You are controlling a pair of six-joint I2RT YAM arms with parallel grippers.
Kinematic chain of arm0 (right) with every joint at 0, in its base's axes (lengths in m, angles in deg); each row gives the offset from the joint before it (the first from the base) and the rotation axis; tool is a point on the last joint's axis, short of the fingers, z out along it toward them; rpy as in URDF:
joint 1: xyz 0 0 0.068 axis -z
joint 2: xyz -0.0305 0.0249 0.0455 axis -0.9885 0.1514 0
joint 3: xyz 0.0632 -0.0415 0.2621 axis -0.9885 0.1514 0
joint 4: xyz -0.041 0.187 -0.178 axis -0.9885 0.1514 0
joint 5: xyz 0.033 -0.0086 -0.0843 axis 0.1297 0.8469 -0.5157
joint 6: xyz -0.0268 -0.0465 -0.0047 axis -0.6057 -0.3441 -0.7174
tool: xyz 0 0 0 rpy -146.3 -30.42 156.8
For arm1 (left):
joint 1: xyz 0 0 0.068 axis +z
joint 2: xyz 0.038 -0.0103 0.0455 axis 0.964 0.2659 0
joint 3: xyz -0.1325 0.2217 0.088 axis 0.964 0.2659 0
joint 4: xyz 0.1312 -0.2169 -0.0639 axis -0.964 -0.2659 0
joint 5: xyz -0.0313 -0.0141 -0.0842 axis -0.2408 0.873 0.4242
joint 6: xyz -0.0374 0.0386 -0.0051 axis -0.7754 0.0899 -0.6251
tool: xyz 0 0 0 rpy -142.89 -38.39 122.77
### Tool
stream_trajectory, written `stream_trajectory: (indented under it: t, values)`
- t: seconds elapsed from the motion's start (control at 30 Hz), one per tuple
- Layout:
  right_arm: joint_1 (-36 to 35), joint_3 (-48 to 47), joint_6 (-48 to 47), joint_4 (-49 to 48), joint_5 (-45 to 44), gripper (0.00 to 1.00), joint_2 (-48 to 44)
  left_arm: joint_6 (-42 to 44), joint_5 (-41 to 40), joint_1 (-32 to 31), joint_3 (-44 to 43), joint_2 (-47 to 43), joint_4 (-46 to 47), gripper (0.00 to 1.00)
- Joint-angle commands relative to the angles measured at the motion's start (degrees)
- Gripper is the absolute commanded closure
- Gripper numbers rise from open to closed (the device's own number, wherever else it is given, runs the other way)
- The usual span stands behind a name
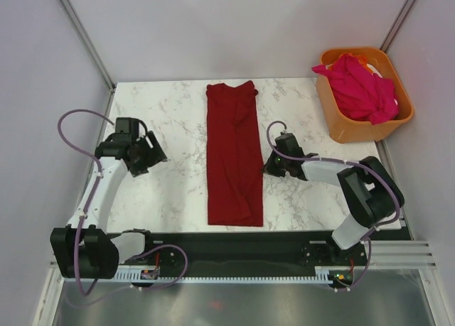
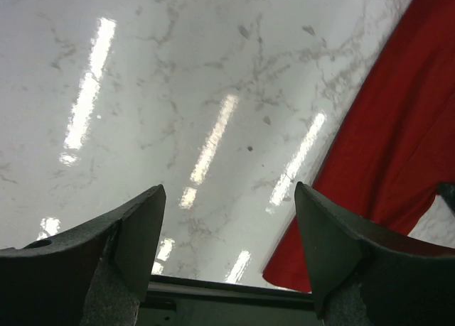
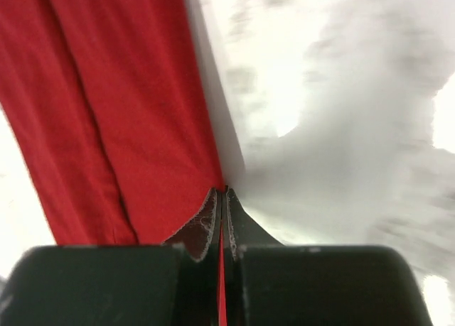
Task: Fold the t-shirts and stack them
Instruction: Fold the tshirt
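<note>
A dark crimson t-shirt (image 1: 233, 155) lies folded into a long narrow strip down the middle of the marble table (image 1: 170, 191). My right gripper (image 1: 271, 164) sits low at the strip's right edge. In the right wrist view its jaws are shut (image 3: 224, 192), with a thin line of the red cloth (image 3: 142, 113) pinched between them. My left gripper (image 1: 153, 155) is open and empty (image 2: 229, 191) above bare table to the left of the strip, whose near corner shows in the left wrist view (image 2: 384, 155). A magenta pink t-shirt (image 1: 362, 88) lies bundled in the tub.
An orange plastic tub (image 1: 341, 131) stands at the back right corner of the table. Grey walls close in the left, back and right sides. A black rail (image 1: 234, 244) with the arm bases runs along the near edge.
</note>
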Motion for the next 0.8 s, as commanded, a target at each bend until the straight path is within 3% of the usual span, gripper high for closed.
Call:
stream_trajectory:
  t: [0.0, 0.13, 0.17, 0.37, 0.57, 0.77]
  values:
    - [4.0, 2.2, -8.2, 9.9, -7.2, 0.99, -4.5, -3.8, 3.1, -6.8, 2.3, -2.6, -0.8, 0.19]
    - [4.1, -0.4, -13.2, 15.1, -6.3, 0.15, -6.6, -7.8, 3.6, -13.1, 6.3, -4.3, -1.4, 0.19]
    - [4.0, -0.6, -13.9, 15.8, -6.4, 0.09, -8.6, -8.6, 3.9, -15.0, 7.2, -4.7, -1.8, 0.19]
    - [3.9, 2.6, -15.4, 21.5, -6.8, 0.05, -22.3, -17.0, 5.3, -26.2, 14.5, -8.7, -2.2, 0.18]
    - [3.3, 14.9, -11.9, 22.3, 4.5, 0.23, -33.9, -27.3, 7.0, -39.1, 21.2, -6.9, 6.3, 0.15]
    - [1.2, 27.6, -5.7, 17.2, 14.4, 0.3, -43.1, -29.2, 7.8, -43.9, 26.9, -5.4, 9.2, 0.14]
